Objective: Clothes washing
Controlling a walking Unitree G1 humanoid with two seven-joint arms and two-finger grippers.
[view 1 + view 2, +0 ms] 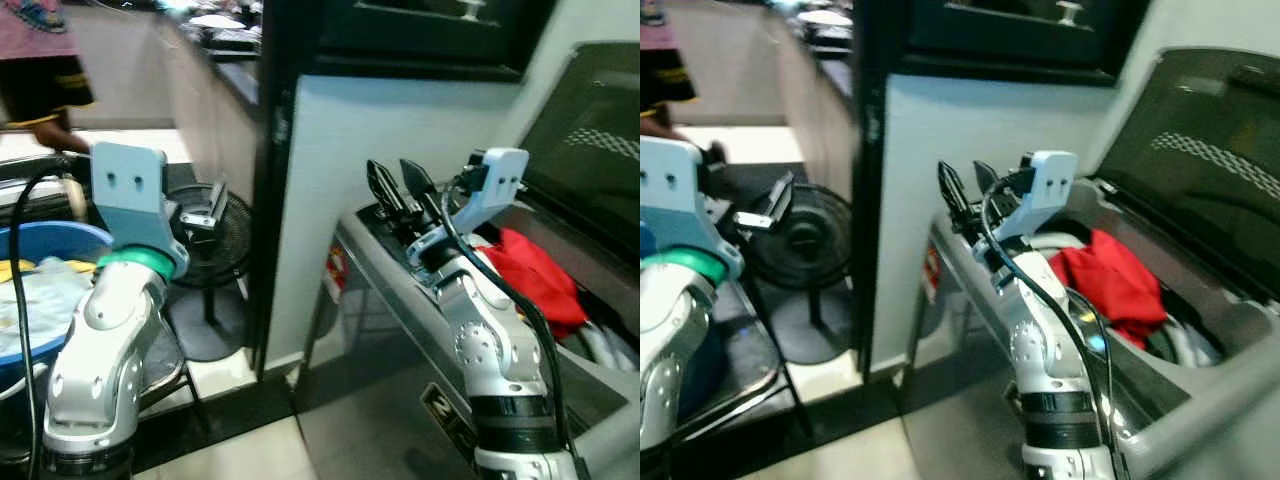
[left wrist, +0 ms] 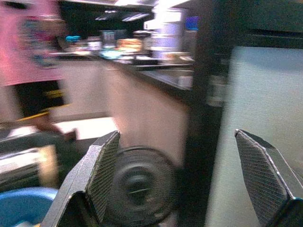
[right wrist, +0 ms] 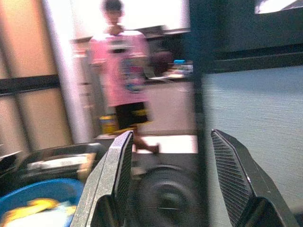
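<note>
A top-loading washing machine [image 1: 392, 290] stands at the right with its dark lid [image 1: 1200, 160] raised. A red garment [image 1: 1110, 280] lies in the drum on top of pale laundry. My right gripper [image 1: 398, 178] is open and empty above the machine's near left corner, fingers pointing up and away from the drum. A blue basin [image 1: 60, 238] at the far left holds pale and yellow clothes [image 1: 35, 295]. My left gripper [image 1: 203, 212] is raised beside the basin, open with nothing between its fingers [image 2: 106, 165].
A black floor fan [image 1: 215, 245] stands between the basin and a dark pillar [image 1: 275, 180]. A person in a pink top [image 3: 120, 71] stands behind the basin. A white wall panel [image 1: 400, 130] rises behind the machine. Tiled floor lies in front.
</note>
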